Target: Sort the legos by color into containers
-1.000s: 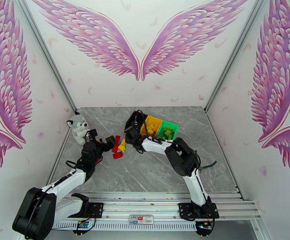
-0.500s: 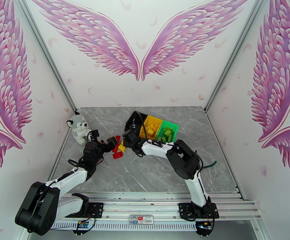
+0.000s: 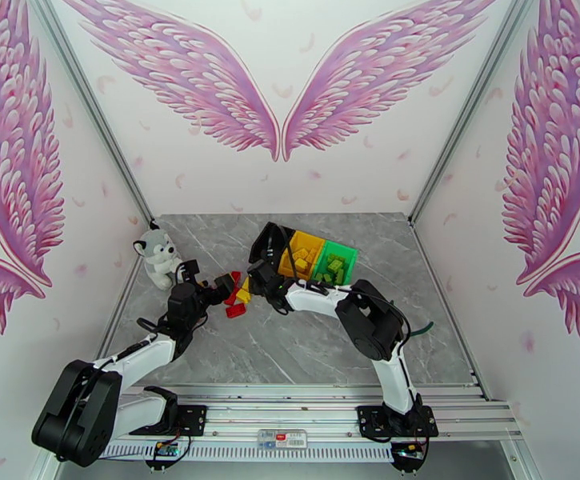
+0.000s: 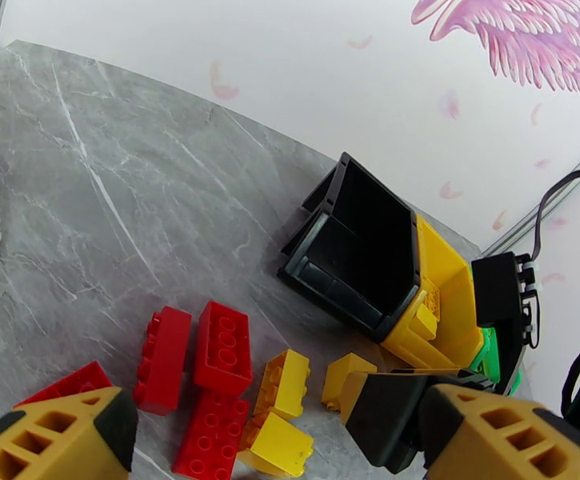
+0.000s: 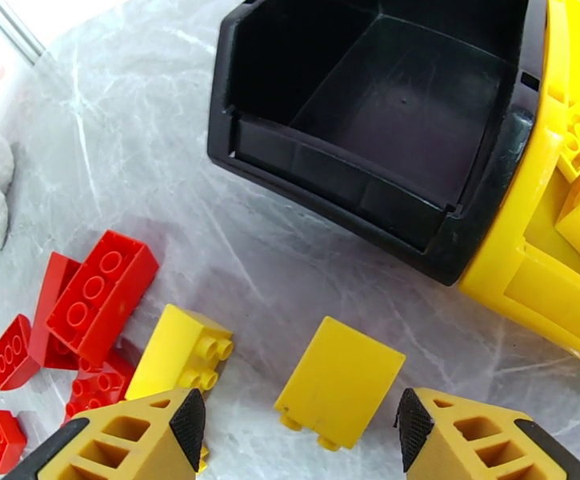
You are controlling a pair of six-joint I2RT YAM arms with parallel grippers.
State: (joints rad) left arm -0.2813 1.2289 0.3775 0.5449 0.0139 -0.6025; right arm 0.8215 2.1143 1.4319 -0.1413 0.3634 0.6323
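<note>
Grey bench [image 5: 290, 258]: right hand [image 5: 302, 422] spread astride yellow brick [image 5: 342, 378], lower centre — probably light, stiff, slick; pinch its flat sides — left hand [image 4: 246, 422] spread too.

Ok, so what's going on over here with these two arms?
A two-armed robot is sorting legos by color. The right gripper hangs open over a loose yellow brick on the table, near the empty black bin. The left gripper is open above the red bricks beside it. The yellow bin and green bin already hold matching bricks.
</note>
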